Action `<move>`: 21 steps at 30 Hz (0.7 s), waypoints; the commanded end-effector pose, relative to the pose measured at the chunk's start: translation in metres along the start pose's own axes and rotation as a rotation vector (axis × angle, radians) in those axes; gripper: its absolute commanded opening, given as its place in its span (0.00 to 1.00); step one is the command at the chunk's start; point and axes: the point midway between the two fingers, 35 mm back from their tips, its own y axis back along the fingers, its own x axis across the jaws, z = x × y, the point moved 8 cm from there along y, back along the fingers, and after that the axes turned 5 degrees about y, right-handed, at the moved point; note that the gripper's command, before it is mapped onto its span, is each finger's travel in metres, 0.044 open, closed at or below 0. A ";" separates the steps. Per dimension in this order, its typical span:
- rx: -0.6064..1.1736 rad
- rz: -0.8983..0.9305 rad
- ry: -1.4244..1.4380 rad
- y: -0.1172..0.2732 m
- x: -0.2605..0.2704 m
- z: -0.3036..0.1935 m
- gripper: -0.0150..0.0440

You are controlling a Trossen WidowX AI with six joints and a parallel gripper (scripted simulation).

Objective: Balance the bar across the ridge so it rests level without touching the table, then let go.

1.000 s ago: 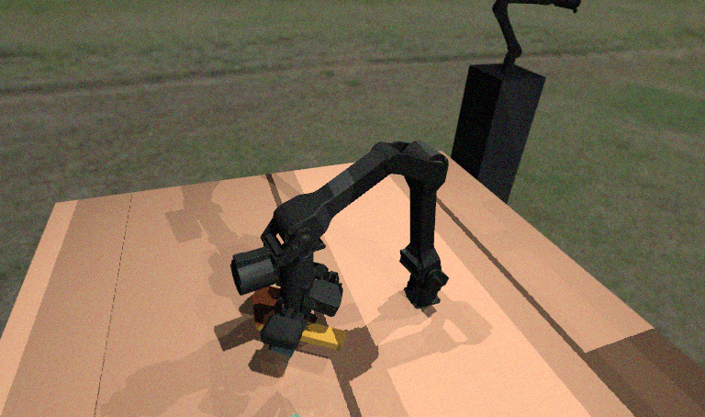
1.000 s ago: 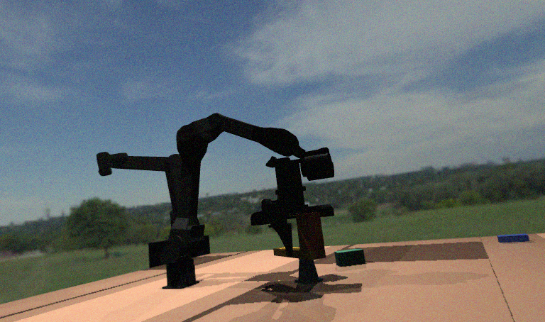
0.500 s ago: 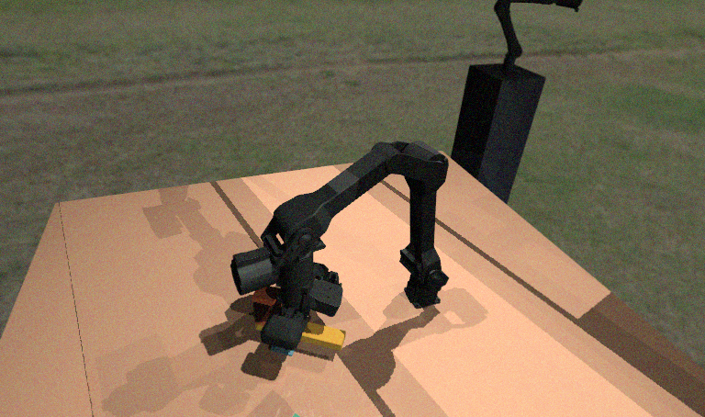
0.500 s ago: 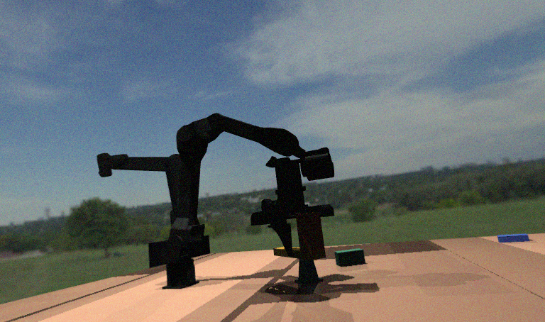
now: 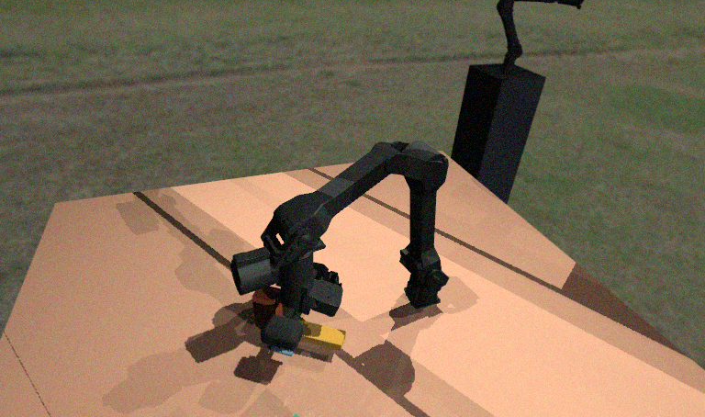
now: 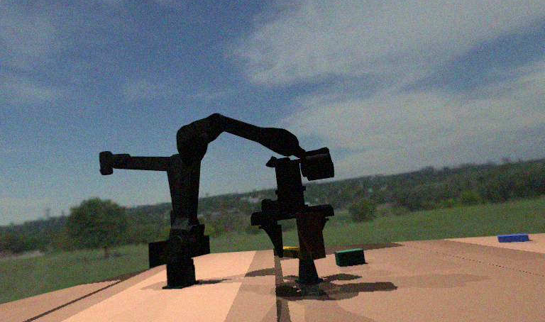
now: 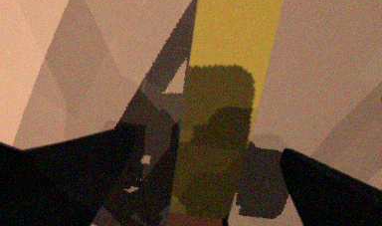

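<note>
The yellow bar [image 5: 324, 334] [image 6: 289, 252] [image 7: 229, 32] has an orange-red block [image 5: 266, 300] [image 6: 311, 234] at one end. It lies over the blue-teal ridge [image 5: 282, 351] [image 6: 308, 272], looks close to level, and its yellow end is clear of the table, with a shadow below it. The contact between bar and ridge is mostly hidden by the gripper and the block. My gripper [image 7: 209, 145] is open, its fingers low on either side of the bar, with gaps beside it in the wrist view.
A green block [image 6: 349, 257] [image 5: 296, 415] lies on the table near the ridge. A blue block [image 6: 513, 237] lies farther off. A black pedestal [image 5: 496, 131] with another arm stands beyond the table edge.
</note>
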 end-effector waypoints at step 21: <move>0.000 0.000 0.000 0.100 0.000 0.000 1.00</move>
